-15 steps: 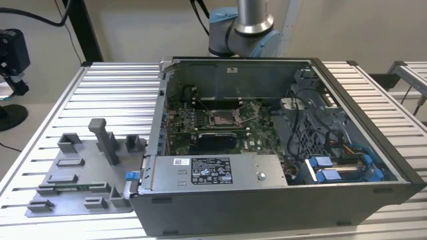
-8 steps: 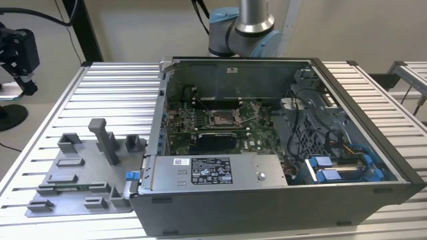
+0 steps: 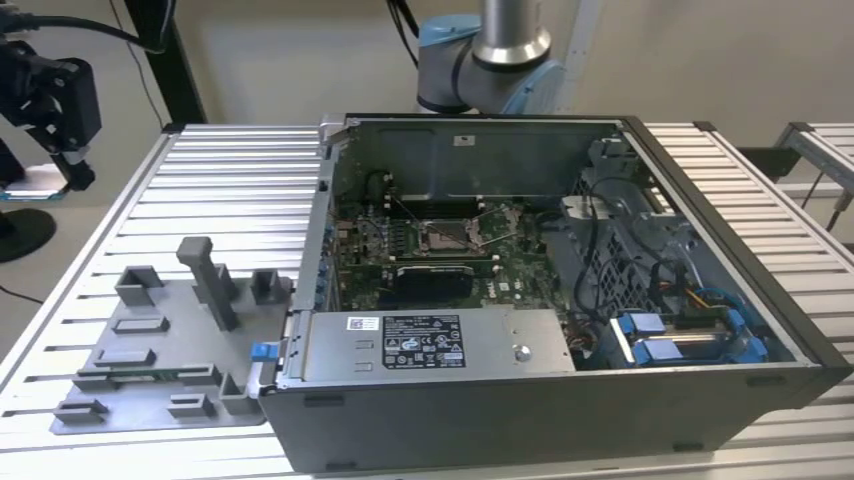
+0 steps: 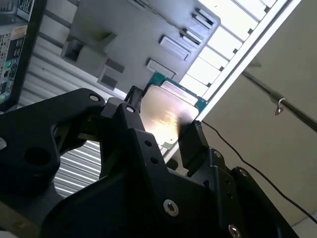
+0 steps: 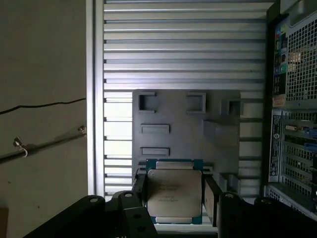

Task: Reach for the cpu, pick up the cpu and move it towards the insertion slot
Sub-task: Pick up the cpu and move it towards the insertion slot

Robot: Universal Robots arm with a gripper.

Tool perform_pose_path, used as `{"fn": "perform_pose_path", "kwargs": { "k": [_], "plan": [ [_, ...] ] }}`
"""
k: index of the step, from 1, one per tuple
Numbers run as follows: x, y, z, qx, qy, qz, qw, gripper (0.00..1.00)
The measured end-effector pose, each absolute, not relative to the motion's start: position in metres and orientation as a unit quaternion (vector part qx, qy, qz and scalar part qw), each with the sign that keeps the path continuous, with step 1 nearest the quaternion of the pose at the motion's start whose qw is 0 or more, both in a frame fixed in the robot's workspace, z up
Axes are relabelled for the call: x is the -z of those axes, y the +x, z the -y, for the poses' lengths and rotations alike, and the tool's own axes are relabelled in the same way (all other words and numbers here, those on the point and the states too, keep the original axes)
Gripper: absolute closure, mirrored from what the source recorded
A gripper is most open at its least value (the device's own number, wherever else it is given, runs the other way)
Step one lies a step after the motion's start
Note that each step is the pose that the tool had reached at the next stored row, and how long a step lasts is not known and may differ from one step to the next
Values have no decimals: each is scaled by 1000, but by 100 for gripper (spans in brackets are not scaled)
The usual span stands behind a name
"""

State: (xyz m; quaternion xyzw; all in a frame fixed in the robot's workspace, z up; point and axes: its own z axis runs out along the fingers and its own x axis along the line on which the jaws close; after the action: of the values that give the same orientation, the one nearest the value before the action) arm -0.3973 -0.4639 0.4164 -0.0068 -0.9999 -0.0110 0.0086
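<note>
The cpu (image 5: 173,194), a flat silvery square on a green-edged board, sits clamped between my black fingers (image 5: 212,197) in both wrist views, and my gripper (image 5: 174,191) is shut on it. In the second wrist view the cpu (image 4: 167,113) catches the light between the two pads of the gripper (image 4: 164,123). At the exterior view's far left, my gripper (image 3: 40,172) hangs off the table's edge with the cpu (image 3: 30,188) as a pale sliver under it. The insertion slot (image 3: 449,237), a silver-framed socket with a dark centre, lies on the motherboard inside the open case, far from the gripper.
A grey fixture plate (image 3: 147,395) with raised blocks lies on the ribbed table (image 3: 214,190) between the gripper and the open computer case (image 3: 534,400). The plate (image 5: 188,126) lies below the held cpu in the first wrist view. Cables and blue drive brackets (image 3: 667,340) crowd the case's right side.
</note>
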Motion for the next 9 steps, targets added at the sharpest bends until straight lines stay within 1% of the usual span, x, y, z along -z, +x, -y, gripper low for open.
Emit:
{"fn": "perform_pose_path", "kwargs": {
  "k": [9],
  "plan": [
    [-416, -378, 464, 11, -7, 1000, 9, 100]
  ]
}}
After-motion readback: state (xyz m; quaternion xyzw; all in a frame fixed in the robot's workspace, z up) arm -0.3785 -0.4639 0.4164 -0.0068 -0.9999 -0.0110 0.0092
